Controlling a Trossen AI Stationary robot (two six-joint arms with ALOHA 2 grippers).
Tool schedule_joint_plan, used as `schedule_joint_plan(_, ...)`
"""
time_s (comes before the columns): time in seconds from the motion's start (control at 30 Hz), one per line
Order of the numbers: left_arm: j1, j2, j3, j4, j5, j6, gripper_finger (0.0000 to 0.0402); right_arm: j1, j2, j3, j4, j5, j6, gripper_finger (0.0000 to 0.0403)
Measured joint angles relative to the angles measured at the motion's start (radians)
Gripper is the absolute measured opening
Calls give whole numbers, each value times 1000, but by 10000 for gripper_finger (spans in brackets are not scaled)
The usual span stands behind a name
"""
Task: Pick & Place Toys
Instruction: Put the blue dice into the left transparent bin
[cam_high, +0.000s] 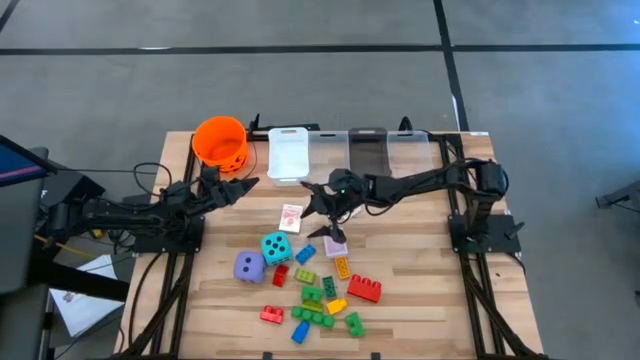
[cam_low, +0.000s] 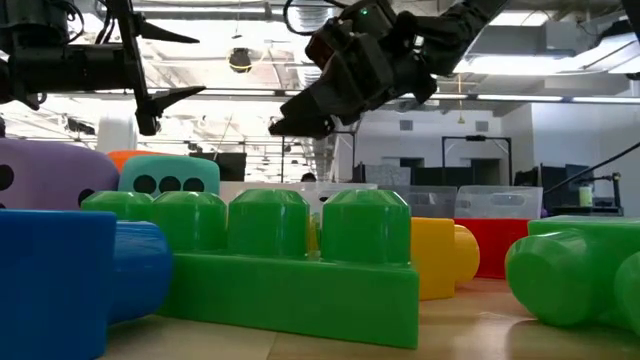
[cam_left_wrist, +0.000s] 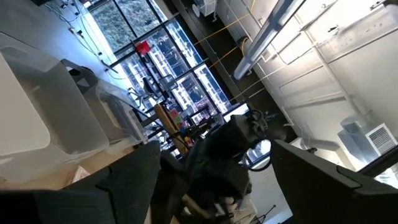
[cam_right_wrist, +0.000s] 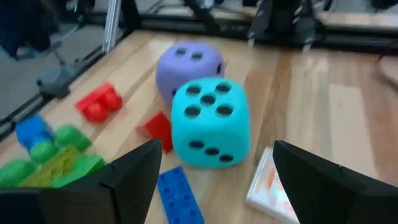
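The right gripper (cam_high: 322, 212) hung above the middle of the wooden slatted surface (cam_high: 420, 300), its jaws apart and holding nothing. Through its wrist view the teal die (cam_right_wrist: 210, 122) sat directly ahead between the two fingers, with the purple die (cam_right_wrist: 188, 67) just behind it and touching or nearly so. The left gripper (cam_high: 238, 187) waited raised at the far left, near the orange bucket (cam_high: 220, 141), jaws apart and empty.

Judged step: approach to a toy, most likely the teal die. To do it well, the jaws should descend square to two flat opposing faces and seat below the rounded edges, keeping clear of the pink-backed card (cam_high: 291, 216) lying just beside it and the red brick (cam_right_wrist: 157, 129) at its foot.

Both dice looked soft-cornered, matt and smooth, with dark recessed dots. The bricks (cam_high: 318, 296) were glossy hard plastic with round studs, scattered near and right of the dice. A white bin (cam_high: 288, 152) and clear bins (cam_high: 370, 150) stood along the far edge.
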Motion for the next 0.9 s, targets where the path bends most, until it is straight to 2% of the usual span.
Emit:
schedule_joint_plan(0.37, 0, 0, 0, -92, 0, 0, 298, -20, -12, 1, -2, -2, 222, 302)
schedule_joint_plan(0.67, 0, 0, 0, -93, 0, -1, 298, -25, -12, 1, 16, -30, 265, 305)
schedule_joint_plan(0.77, 0, 0, 0, -93, 0, 0, 298, -27, -12, 1, 20, -31, 286, 324)
schedule_joint_plan(0.9, 0, 0, 0, -93, 0, 0, 298, -39, -12, 1, 37, -47, 325, 382)
